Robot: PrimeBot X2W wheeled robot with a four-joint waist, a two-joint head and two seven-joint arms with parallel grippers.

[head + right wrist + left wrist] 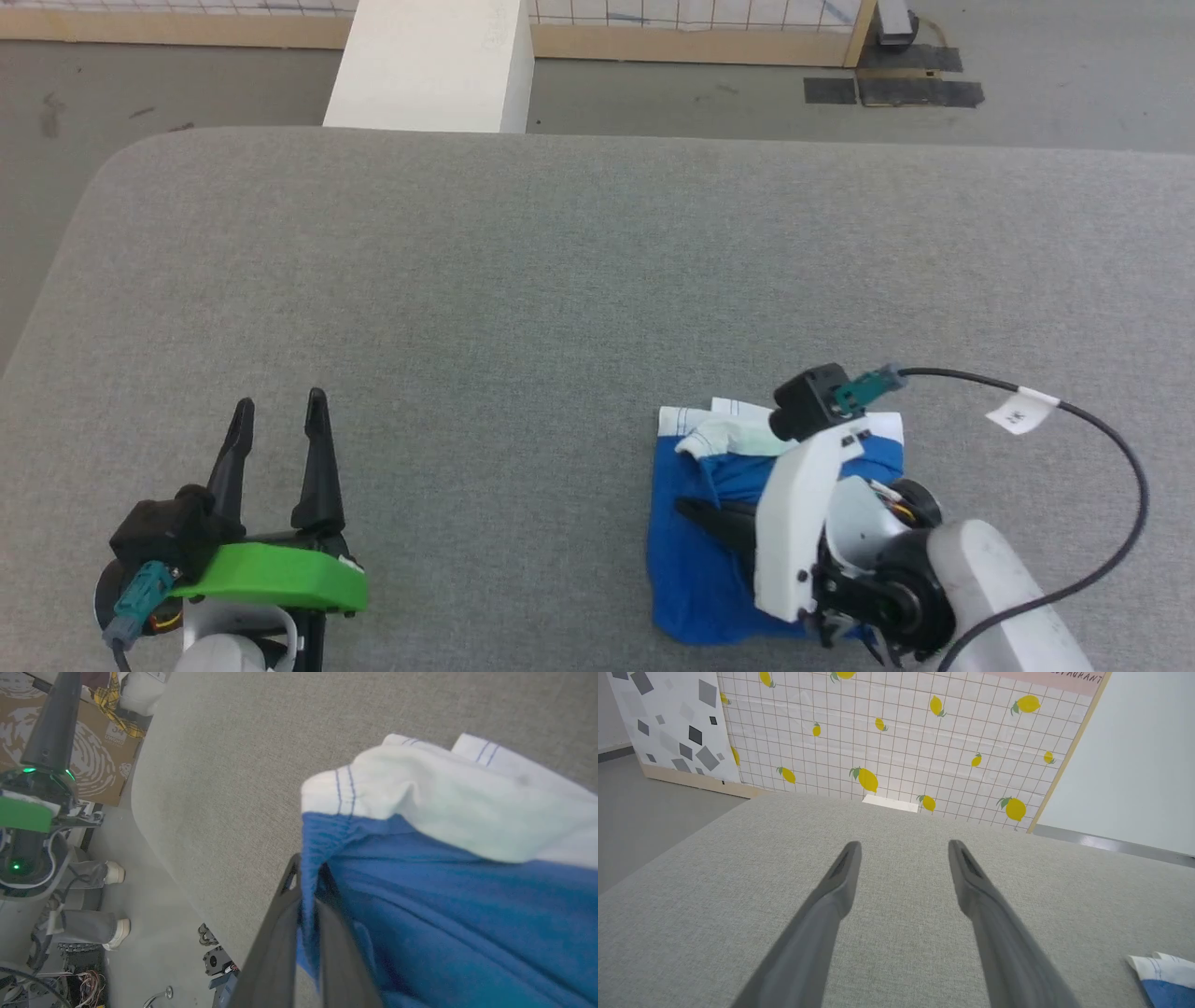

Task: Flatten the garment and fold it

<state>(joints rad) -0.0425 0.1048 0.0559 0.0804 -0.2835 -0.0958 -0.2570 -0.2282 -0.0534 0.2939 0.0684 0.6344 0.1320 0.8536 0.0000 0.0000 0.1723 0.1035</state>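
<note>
Garment (pixel 700 579) in right gripper (pixel 306 879); wall lettering (pixel 1078 678), perhaps "AURANT"

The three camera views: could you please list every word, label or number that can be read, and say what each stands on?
"AURANT": the cut-off end of a word, on the pink strip atop the lemon-print panel.
White tag on the black cable: marks too small to read.
White label on the cardboard box: print blurred, unreadable.
Garment: no readable print shows.

Left end effector (pixel 280 399): green housing (pixel 280 574), dark fingers (pixel 317 457) (teal plug (pixel 140 593)).
</note>
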